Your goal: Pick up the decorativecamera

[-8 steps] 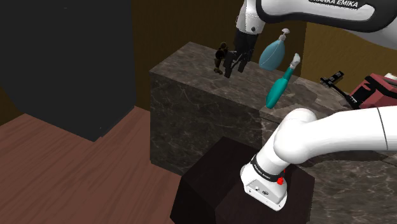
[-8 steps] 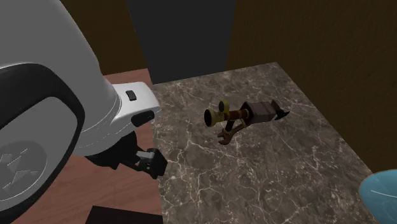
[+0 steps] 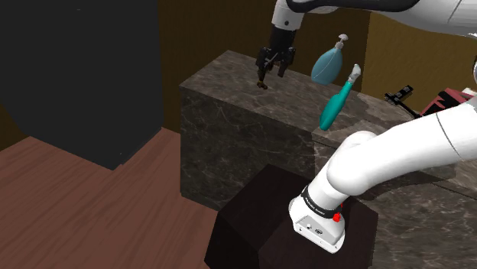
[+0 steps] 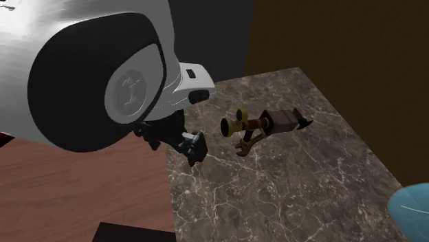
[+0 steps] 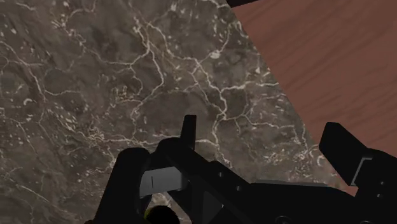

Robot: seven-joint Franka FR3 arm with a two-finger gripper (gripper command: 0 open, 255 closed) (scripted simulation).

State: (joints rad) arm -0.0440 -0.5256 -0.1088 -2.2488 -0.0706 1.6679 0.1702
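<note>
Where the dark brown, white-veined marble counter comes to a corner, a small decorative camera lies on its side on the stone. It has a dark boxy body, brass-yellow lens rings and thin brown legs. In the second exterior view the white robot arm with its dark joint looms large. Its mostly black end effector hangs just beside the camera's yellow end, near the counter's edge that borders the reddish-brown wooden floor. In the shoulder view the end effector is above the counter's far corner and overlaps the camera, whose lower part shows under the fingertips. The end effector is open: in the wrist view its two black fingers stand well apart over the marble. A dark shape with a yellowish spot sits low between them and may be part of the camera; whether either finger touches it cannot be told. Farther along the counter in the shoulder view, well apart from the camera, are a pale blue bulb-shaped bottle with a white top and a slim, tilted teal bottle with a grey-white cap. A dark red object sits at that view's right edge. The arm's stand, a dark box, rests in front of the counter.
</note>
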